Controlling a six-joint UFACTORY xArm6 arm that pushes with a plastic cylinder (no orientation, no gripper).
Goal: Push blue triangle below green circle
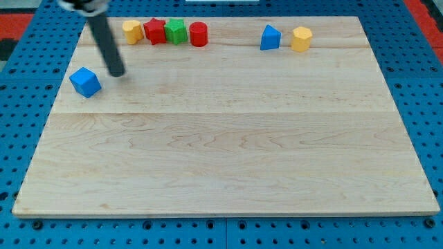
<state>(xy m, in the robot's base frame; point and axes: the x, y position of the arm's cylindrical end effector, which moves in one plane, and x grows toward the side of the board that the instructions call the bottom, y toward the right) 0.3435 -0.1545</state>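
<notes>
The blue triangle (270, 37) sits near the view's top edge, right of centre, with a yellow hexagon block (301, 39) just to its right. A green block (176, 31), whose shape I cannot make out clearly, sits in a row at the top left between two red blocks. My tip (118, 72) rests on the board at the left, just right of and slightly above a blue cube (85, 81), not touching it. The tip is far to the left of the blue triangle and below-left of the green block.
The top-left row reads, from the left: a yellow block (132, 31), a red block (155, 31), the green block, a red cylinder (199, 34). The wooden board (221, 159) lies on a blue perforated base.
</notes>
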